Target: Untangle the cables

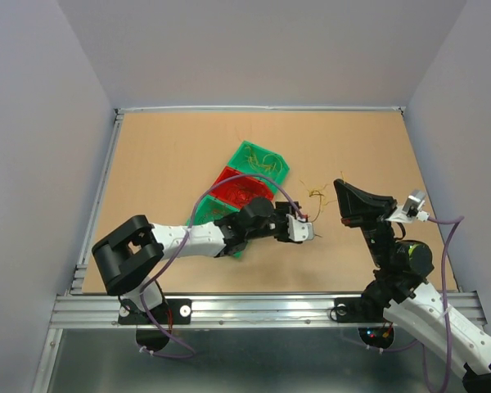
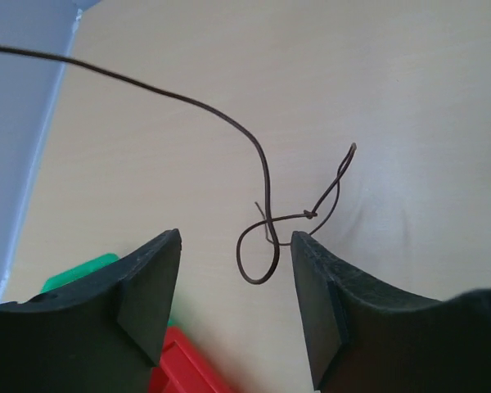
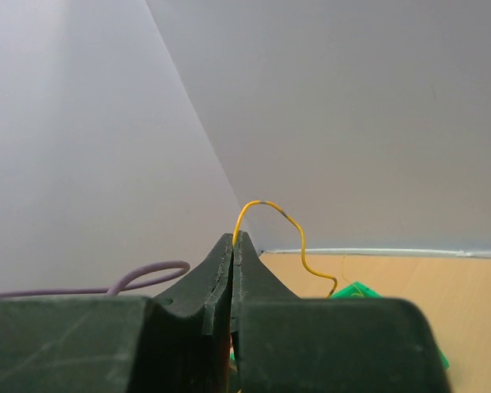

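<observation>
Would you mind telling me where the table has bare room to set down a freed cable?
Bare: the wide patch of table between its left rail and the trays, and the far strip along the back wall. Crowded: the middle, around the cables, left gripper and right gripper.

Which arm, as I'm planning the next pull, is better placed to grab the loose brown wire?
Left. The left tool is open, and the brown wire loops right in front of its gap. The right tool is shut on a yellow wire, so it is probably busy.
</observation>
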Motion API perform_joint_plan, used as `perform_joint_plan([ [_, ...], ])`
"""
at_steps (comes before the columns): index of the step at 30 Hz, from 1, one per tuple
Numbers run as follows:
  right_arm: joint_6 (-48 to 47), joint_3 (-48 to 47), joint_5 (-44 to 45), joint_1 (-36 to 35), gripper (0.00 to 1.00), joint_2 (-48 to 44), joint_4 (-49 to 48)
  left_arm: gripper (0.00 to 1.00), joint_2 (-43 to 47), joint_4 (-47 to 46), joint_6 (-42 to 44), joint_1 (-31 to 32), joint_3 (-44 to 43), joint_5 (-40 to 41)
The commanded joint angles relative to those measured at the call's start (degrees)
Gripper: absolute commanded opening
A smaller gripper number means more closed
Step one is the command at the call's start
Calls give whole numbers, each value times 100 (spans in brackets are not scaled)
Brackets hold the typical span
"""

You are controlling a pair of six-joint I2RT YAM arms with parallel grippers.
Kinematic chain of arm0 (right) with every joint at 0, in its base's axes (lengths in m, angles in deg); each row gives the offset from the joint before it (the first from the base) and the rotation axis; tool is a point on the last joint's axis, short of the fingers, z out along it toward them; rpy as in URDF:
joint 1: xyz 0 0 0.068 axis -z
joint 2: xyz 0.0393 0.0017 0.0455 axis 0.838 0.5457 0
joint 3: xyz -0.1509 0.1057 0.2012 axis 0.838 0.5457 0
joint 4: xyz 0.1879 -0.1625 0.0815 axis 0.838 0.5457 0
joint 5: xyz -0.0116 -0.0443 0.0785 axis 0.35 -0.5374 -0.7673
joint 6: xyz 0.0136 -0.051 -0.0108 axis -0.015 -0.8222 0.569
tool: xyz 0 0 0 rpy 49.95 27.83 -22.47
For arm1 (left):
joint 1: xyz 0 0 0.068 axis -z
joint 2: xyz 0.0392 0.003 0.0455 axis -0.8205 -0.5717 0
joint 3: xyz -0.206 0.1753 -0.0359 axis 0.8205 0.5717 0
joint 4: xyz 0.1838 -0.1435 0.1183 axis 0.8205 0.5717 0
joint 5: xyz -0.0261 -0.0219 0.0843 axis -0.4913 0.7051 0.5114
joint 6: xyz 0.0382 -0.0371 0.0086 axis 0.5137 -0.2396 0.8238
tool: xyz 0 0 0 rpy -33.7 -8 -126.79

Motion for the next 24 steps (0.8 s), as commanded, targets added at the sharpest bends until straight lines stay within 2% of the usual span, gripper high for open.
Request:
perform_joint_plan([
  [1,1,-344,-153,18,1,6,-285,58,24,-310,-75,125,-109,-119],
  [2,1,-353,-153,18,1,32,-276,45,15,-249,-31,143,-109,-181],
  [5,18,-362,-118,18,1,76,-276,25,-63,-108,57,301,-187,-261],
  [7,10,-379,-75,18,1,112,-285,1,-116,41,154,389,-301,-217],
  [15,-376,-589,321,18,1,156,-293,0,-380,156,418,468,-232,-102],
  [18,-789,-1125,610,18,1,287,-189,0,-670,235,435,477,-284,-120],
  [19,-964,-1588,724,18,1,435,-101,0,-792,305,470,477,-328,-146],
  [24,-1256,-2804,787,18,1,1086,462,0,-1066,473,611,539,-399,-103],
])
